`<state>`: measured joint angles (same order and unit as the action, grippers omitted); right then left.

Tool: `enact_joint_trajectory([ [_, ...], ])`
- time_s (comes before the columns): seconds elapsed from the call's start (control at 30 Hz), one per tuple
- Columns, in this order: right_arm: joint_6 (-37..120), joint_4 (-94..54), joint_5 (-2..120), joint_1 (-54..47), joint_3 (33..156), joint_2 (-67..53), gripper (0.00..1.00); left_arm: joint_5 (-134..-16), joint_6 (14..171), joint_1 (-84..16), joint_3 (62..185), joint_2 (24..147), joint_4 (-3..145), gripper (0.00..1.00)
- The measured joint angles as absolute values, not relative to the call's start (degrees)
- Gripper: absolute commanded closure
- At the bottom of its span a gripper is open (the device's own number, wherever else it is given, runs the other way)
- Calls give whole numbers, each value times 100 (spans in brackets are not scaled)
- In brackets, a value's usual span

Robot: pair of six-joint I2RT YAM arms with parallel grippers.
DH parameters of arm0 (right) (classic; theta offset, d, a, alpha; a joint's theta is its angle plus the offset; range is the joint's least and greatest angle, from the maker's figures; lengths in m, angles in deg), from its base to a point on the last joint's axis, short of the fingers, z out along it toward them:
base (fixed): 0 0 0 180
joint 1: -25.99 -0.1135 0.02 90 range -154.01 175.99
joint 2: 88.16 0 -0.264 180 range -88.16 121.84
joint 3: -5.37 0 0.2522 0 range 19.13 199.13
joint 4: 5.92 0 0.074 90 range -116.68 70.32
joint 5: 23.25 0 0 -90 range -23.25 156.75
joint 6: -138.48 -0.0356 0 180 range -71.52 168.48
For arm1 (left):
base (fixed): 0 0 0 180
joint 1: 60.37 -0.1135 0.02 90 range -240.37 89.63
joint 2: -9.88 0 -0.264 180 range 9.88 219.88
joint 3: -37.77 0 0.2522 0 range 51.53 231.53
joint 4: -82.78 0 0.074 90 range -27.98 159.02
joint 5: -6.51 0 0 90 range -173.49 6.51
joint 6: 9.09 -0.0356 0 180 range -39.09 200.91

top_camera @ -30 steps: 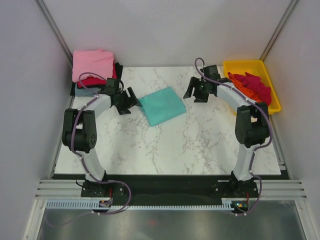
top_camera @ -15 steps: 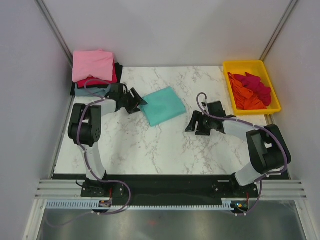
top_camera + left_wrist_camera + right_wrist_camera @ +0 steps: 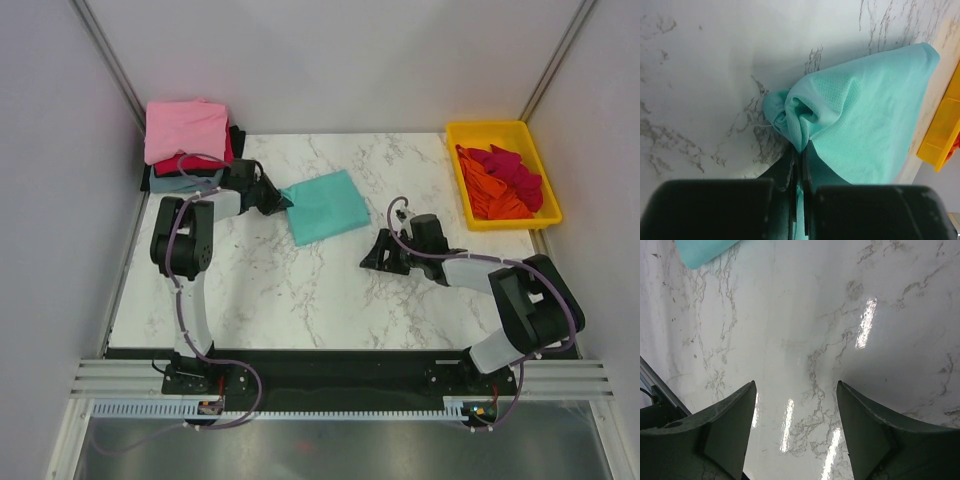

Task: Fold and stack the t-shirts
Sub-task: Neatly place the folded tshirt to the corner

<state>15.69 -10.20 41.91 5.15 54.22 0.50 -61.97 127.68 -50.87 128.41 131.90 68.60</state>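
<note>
A folded teal-green t-shirt [image 3: 325, 205] lies on the marble table, back of centre. My left gripper [image 3: 286, 200] is shut on its left corner, and the cloth [image 3: 860, 115] bunches up just ahead of the pinching fingers [image 3: 792, 165]. Folded t-shirts are stacked [image 3: 186, 135] at the back left, pink on top, crimson, grey-blue and black under it. Red and orange t-shirts [image 3: 505, 180] lie crumpled in the yellow tray [image 3: 478, 130]. My right gripper [image 3: 372, 258] hangs open over bare marble, right of centre; a corner of the teal shirt [image 3: 702, 251] shows far ahead of it.
The yellow tray stands at the back right corner. The stack sits partly off the marble's back left corner, close behind the left arm [image 3: 195, 215]. White walls close in on both sides. A black rail [image 3: 330, 365] runs along the near edge.
My left gripper has reached right to the teal shirt's corner and closed on it. My right arm has swung from beside the tray down to the table's right middle, still open.
</note>
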Motion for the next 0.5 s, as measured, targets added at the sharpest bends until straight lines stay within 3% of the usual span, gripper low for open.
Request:
enact_joint_trajectory([
  [0.17, 1564, -421, 4361, 364, 4939, -230, 26, -6302, 12379, -5087, 13374, 13220, 6243, 98],
  [0.5, 1527, 20, 4746, 145, 4486, -551, 26, -6273, 10969, -5369, 15575, 13249, 4805, 98],
])
